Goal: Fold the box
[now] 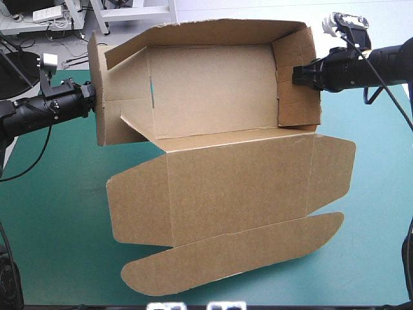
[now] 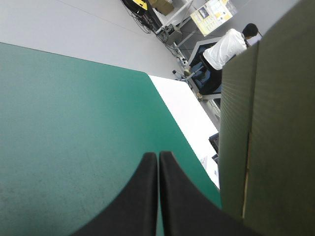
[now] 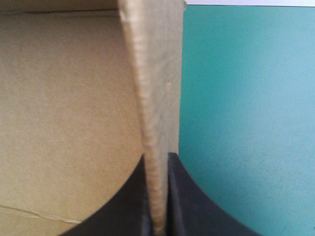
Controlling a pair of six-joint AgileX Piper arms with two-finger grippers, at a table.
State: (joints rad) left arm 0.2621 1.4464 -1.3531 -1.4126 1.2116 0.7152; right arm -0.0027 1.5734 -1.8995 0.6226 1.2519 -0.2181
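The brown box (image 1: 213, 90) is held up as an open tray over the far half of the table, walls raised, its lid (image 1: 239, 187) and rounded tuck flap (image 1: 232, 255) flat toward the near edge. My right gripper (image 1: 298, 75) is shut on the box's right side wall (image 1: 298, 110); in the right wrist view the board's edge (image 3: 152, 98) runs up between the black fingers of the right gripper (image 3: 157, 156). My left gripper (image 1: 92, 97) sits outside the left wall (image 1: 106, 123), tips at the board. In its own view the left gripper (image 2: 158, 155) is shut on nothing, the wall (image 2: 275, 123) right beside it.
Bare teal-green cover (image 1: 58, 213) lies left of the lid and more of it (image 1: 381, 194) to the right. The table's far edge runs just behind the box's back wall (image 1: 213, 29).
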